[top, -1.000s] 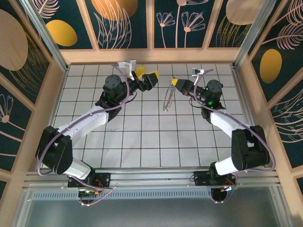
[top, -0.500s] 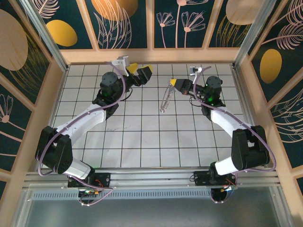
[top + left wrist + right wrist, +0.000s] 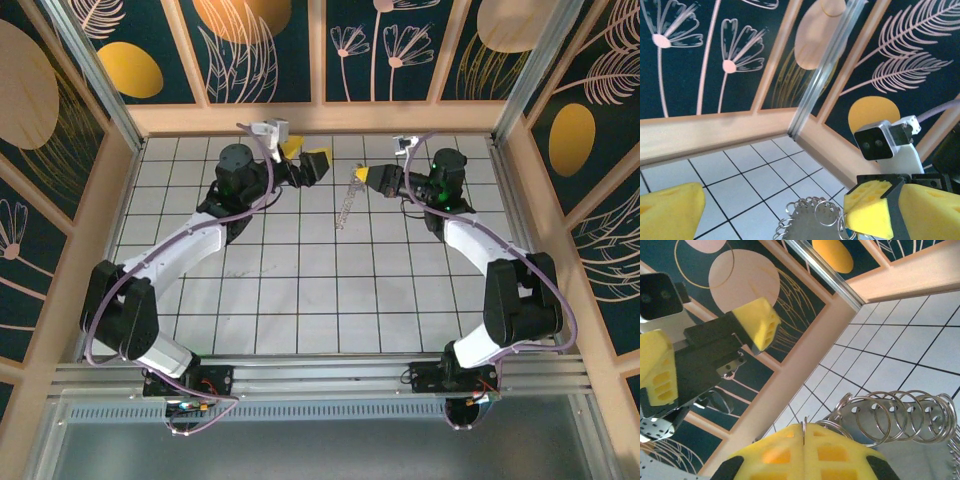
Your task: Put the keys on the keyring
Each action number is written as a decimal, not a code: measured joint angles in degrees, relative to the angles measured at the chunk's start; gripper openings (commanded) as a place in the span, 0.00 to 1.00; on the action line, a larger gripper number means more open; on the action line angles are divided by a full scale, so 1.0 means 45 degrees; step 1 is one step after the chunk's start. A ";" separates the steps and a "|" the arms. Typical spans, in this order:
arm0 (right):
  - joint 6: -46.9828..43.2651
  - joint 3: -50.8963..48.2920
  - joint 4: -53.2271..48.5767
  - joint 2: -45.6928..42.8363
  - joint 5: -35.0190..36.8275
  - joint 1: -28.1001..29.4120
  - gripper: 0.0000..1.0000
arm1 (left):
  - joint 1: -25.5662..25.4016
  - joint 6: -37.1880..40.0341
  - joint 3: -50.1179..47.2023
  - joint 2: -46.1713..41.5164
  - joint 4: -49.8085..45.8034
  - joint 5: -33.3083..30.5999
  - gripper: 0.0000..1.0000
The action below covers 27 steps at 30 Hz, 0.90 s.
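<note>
The keyring [image 3: 346, 205] is a thin metal disc fringed with small split rings. It hangs edge-on from my right gripper [image 3: 368, 177], above the floor near the far wall. In the right wrist view the yellow pads [image 3: 785, 452] are shut on one small ring at the rim of the keyring [image 3: 920, 442]. My left gripper [image 3: 304, 155] stands open just left of it, nothing between its pads [image 3: 757, 322]. In the left wrist view the keyring [image 3: 810, 225] sits low between the left pad [image 3: 670, 210] and the right arm's pad [image 3: 872, 207]. The keys are out of view.
The wooden far wall [image 3: 320, 118] runs close behind both grippers. The white tiled floor [image 3: 320, 290] spreads toward the arm bases. A metal corner post [image 3: 827, 65] and the right arm's camera [image 3: 882, 142] lie ahead of the left wrist.
Both grippers have stayed about where they were. The keyring stayed in the right gripper's grip. The left gripper stayed open.
</note>
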 measured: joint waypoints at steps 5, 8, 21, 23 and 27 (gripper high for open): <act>-0.0296 0.0369 -0.0408 0.0010 -0.0631 -0.0083 0.00 | 0.0024 0.0136 0.0311 0.0418 -0.0189 0.0865 0.97; -0.0437 0.0685 -0.0593 0.0015 -0.0996 -0.0092 0.00 | 0.0121 0.0189 0.1083 0.0835 -0.0651 0.1549 0.97; 0.0253 0.1724 -0.0083 0.0772 -0.1258 -0.0233 0.00 | 0.0996 -0.1127 0.2453 0.2652 -0.0262 0.5503 0.90; 0.0520 0.1724 0.0160 0.0874 -0.1248 -0.0233 0.00 | 0.0996 -0.1268 0.2720 0.2895 -0.0267 0.5911 0.89; 0.1049 0.1724 0.0636 0.1035 -0.1248 -0.0262 0.00 | 0.0996 -0.1477 0.3094 0.3104 -0.0262 0.6567 0.89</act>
